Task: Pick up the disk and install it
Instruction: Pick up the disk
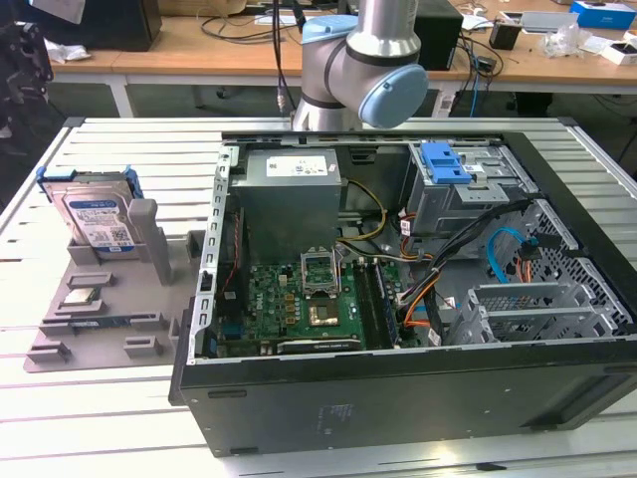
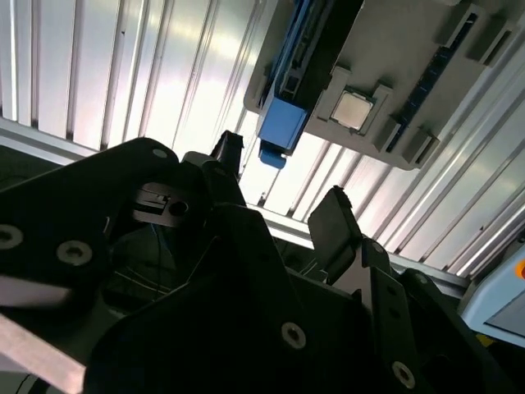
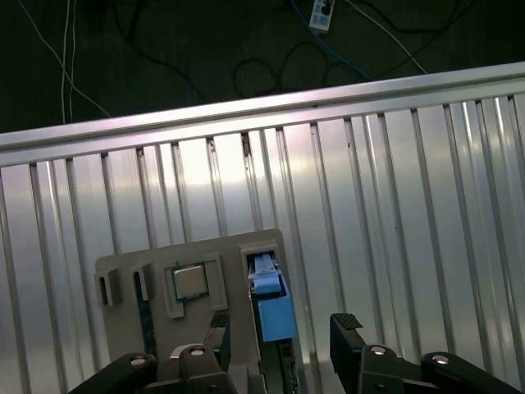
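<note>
The disk (image 1: 95,214), a flat silver-grey hard drive with a white-and-blue label framed by a bright blue plastic carrier, stands on edge in a slot of a grey plastic fixture tray (image 1: 100,339). The tray lies on the ribbed aluminium tabletop (image 1: 100,418) at the exterior view's left, close beside the open black computer case (image 1: 398,418).

The disk looks rigid and dense, with smooth faces that could slip, and it is probably sensitive to shock. A firm pinch across its thin thickness near the blue upper edge seems safest.

A small square silver processor chip (image 3: 190,281) sits in a pocket just beside it. The black two-finger gripper (image 3: 281,327) hangs above the tray, fingers apart and holding nothing, with the carrier's blue edge in line between them. The silver-and-blue arm joint (image 1: 368,60) rises at the tabletop's far edge, behind the case.
</note>
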You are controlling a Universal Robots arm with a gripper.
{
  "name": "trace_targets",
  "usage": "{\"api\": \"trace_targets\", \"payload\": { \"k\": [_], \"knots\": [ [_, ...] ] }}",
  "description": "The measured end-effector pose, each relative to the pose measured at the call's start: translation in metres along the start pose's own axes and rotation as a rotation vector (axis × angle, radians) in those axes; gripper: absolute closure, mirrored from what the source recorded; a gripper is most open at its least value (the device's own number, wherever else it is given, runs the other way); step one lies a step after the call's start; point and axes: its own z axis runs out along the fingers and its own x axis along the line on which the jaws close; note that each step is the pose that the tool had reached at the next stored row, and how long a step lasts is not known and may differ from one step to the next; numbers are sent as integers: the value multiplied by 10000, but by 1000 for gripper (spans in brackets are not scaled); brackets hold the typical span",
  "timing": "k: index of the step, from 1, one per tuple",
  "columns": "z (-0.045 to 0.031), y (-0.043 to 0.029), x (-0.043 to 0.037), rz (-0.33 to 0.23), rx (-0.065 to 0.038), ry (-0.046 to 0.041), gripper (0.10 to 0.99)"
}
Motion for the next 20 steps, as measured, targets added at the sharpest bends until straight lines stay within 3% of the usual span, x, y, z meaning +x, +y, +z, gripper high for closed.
{"api": "trace_targets", "payload": {
  "k": [3,9,15,20],
  "knots": [
    [49,-24,-2,-273,-2,29,486],
    [194,-138,-17,-819,1,133,486],
    [380,-191,-21,-1414,-8,184,486],
    [488,-211,-21,-1655,-8,203,486]
  ]
}}
